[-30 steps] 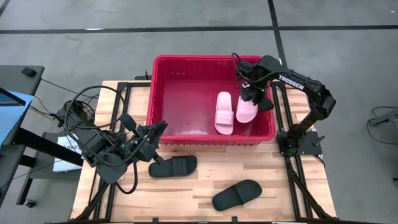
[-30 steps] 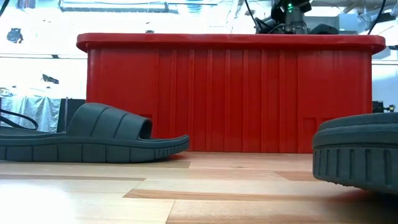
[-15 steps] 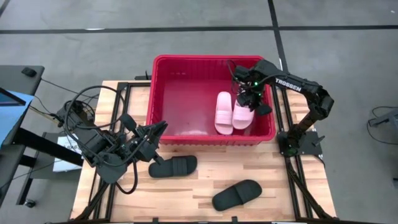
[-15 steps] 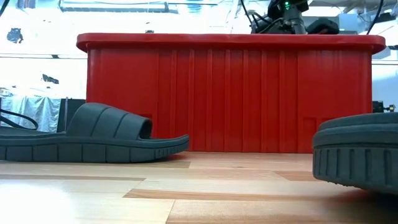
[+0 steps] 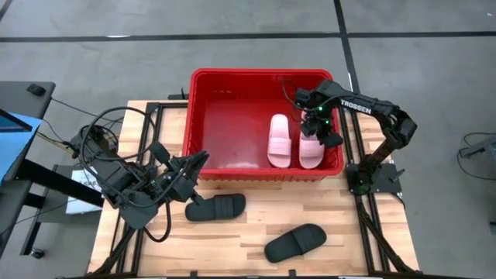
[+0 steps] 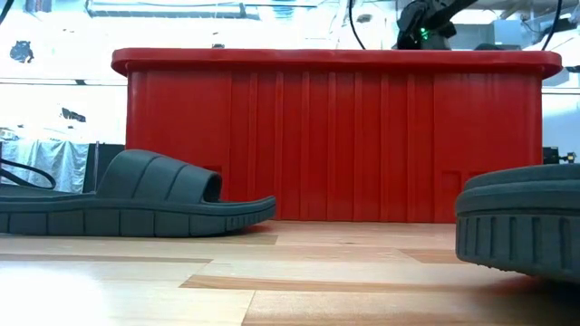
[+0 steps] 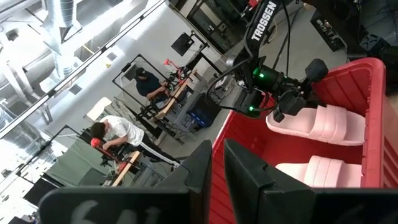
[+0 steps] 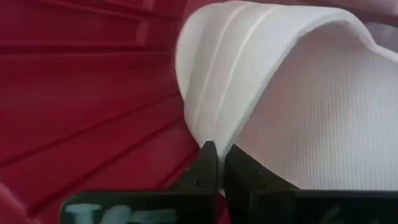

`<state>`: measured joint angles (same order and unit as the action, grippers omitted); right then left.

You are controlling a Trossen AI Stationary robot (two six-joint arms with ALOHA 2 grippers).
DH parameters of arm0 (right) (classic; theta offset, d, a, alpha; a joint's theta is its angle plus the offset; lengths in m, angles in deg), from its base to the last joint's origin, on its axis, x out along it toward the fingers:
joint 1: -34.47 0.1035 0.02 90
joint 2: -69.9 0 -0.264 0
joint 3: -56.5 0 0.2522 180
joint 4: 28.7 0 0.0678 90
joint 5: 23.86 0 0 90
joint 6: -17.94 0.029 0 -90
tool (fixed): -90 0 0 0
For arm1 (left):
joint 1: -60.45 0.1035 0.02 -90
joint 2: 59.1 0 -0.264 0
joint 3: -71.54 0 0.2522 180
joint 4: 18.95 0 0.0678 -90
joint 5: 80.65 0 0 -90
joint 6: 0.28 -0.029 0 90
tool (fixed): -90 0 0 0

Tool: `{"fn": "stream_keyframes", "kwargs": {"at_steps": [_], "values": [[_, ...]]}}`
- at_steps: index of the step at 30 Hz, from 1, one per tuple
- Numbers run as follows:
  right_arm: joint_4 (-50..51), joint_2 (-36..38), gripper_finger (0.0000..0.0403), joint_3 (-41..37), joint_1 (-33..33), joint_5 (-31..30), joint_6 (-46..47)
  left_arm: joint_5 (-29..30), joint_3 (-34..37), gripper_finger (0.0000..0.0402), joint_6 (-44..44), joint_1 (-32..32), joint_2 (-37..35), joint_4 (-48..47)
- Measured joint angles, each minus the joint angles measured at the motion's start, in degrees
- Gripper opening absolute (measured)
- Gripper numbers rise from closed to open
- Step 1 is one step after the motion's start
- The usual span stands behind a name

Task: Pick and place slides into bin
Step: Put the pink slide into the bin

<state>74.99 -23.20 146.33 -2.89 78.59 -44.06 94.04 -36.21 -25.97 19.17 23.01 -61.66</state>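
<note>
Fingers of right gripper [image 5: 316, 129] pinching second pink slide [image 5: 311, 147] inside bin [image 5: 232, 75]; release next.

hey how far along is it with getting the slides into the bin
About halfway. One pink slide lies in the red bin. The right gripper is shut on the second pink slide, lowering it inside. Two black slides remain on the table.

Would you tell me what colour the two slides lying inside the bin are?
Pale pink, both slides in the bin; the high view shows it best.
</note>
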Motion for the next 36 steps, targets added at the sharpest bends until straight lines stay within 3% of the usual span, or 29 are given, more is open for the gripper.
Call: {"fn": "stream_keyframes", "kwargs": {"at_steps": [16, 36], "values": [[0.0, 0.0, 0.0, 0.0, 0.0, -0.5, -0.9, 1.6, 0.0, 0.0034, -0.6, -4.0, 0.0, 3.2], [-0.2, 0.0, 0.0, 0.0, 0.0, -1.1, -1.0, 1.3, 0.0, 0.0034, -0.8, -4.1, 0.0, 3.1]]}}
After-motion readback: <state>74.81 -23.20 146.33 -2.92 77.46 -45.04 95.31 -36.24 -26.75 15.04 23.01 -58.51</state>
